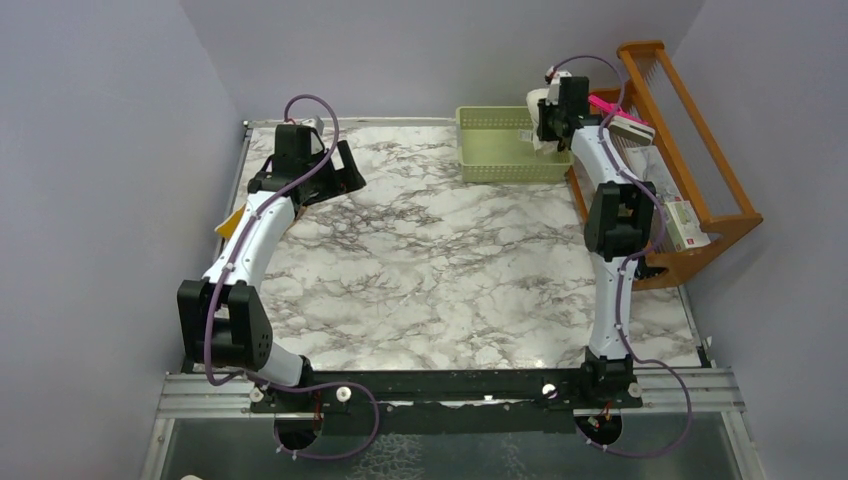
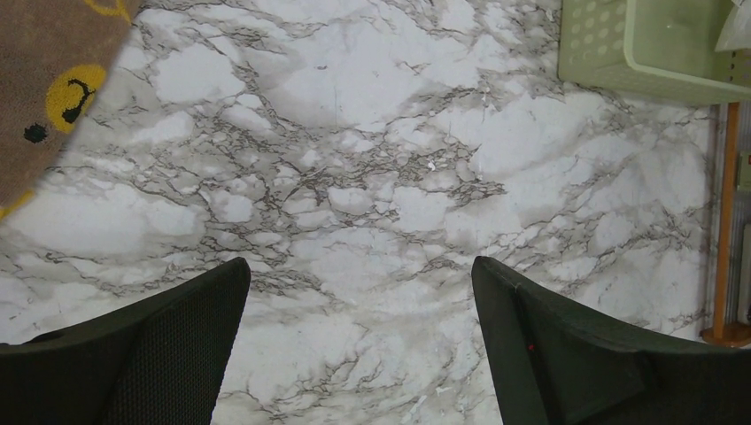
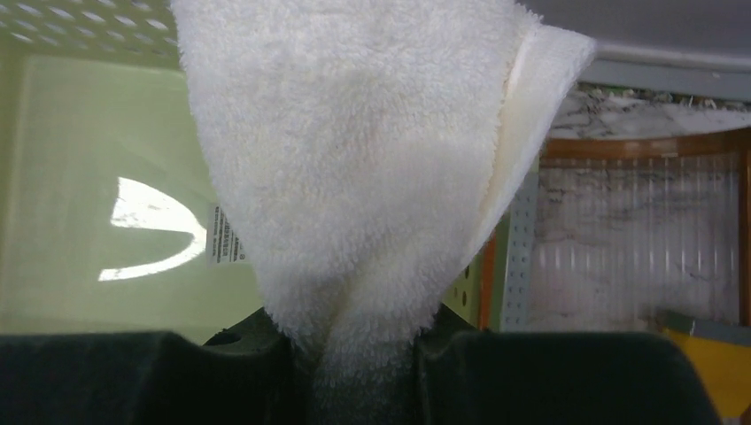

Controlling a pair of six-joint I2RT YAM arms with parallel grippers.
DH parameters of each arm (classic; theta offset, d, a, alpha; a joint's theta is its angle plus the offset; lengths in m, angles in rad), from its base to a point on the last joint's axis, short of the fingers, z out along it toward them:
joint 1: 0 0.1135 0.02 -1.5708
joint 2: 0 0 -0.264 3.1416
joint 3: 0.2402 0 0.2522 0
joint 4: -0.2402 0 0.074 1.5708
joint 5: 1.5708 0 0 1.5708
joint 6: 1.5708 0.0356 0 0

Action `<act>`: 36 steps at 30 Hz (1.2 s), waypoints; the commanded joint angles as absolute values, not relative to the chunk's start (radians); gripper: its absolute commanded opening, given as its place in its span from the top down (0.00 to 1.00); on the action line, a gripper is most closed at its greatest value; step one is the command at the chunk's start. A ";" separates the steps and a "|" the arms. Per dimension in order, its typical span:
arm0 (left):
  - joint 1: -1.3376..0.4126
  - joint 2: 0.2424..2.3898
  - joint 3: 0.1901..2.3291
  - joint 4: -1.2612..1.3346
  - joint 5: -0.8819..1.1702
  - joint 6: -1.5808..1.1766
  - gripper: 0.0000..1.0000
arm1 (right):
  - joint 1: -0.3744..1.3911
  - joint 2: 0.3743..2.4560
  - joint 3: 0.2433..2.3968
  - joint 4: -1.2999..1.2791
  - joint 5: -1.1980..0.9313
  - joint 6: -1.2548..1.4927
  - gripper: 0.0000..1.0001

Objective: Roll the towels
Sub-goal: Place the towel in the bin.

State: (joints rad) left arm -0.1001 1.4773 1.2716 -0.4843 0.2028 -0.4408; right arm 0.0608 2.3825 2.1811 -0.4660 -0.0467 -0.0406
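The right gripper (image 3: 359,354) pinches a fluffy cream-white terry towel (image 3: 354,159), held over a perforated pale green plastic basket (image 3: 89,177) at the 1 o'clock corner of the marble-patterned table (image 1: 450,260), beside a slatted wooden rack (image 1: 700,130). The left gripper (image 2: 359,266) hangs spread wide, holding nothing. Only its wrist camera shows the brown-and-yellow bear-print towel (image 2: 44,97) clearly, lying at 10 o'clock; overhead, the arm hides all but a yellow sliver.

cream towel (image 3: 354,177): fluffy cloth | basket (image 3: 71,177): smooth plastic (perforated) | table (image 2: 372,177): glossy marble-look
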 commanded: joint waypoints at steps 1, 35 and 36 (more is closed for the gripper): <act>-0.098 1.495 1.259 -0.473 0.232 -0.424 0.01 | 0.056 2.402 2.134 -0.479 0.070 -0.088 0.99; -0.095 1.516 1.250 -0.505 0.231 -0.407 0.01 | 0.065 2.304 2.181 -0.483 0.012 -0.130 0.15; -0.088 1.521 1.251 -0.503 0.220 -0.408 0.01 | 0.067 2.291 2.175 -0.475 0.022 -0.131 0.15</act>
